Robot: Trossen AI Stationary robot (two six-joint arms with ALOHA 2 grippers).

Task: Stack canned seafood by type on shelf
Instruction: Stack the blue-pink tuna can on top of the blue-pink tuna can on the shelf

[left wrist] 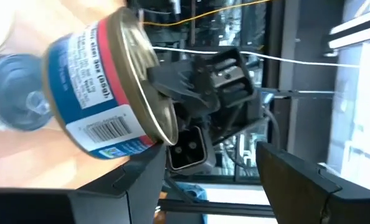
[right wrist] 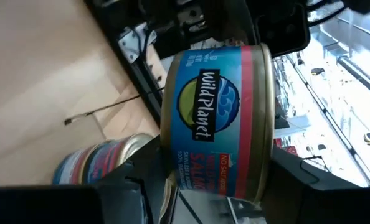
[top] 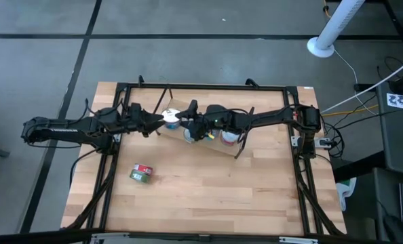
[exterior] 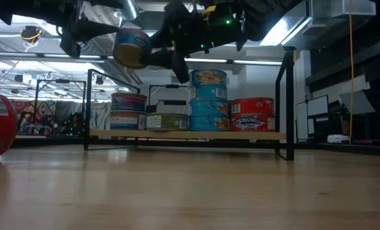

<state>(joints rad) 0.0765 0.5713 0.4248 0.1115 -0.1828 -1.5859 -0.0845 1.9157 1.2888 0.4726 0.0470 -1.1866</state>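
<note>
Mid-handover above the light-wood wire-leg shelf [exterior: 187, 135], table's 12 o'clock. Left gripper [top: 155, 123] spread, released. Blue-and-red gold-rimmed salmon tin [right wrist: 219, 118] aloft, clenched by right gripper [top: 181, 122]. Red-green tin [top: 141, 174] lies between 8 and 9 o'clock. Next: lower onto the matching blue stack.

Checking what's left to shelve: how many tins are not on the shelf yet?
2. One blue-labelled tin is held in the air by the right pincer, above the shelf. One red-green tin sits on the tabletop, nearer the left arm's side.
</note>
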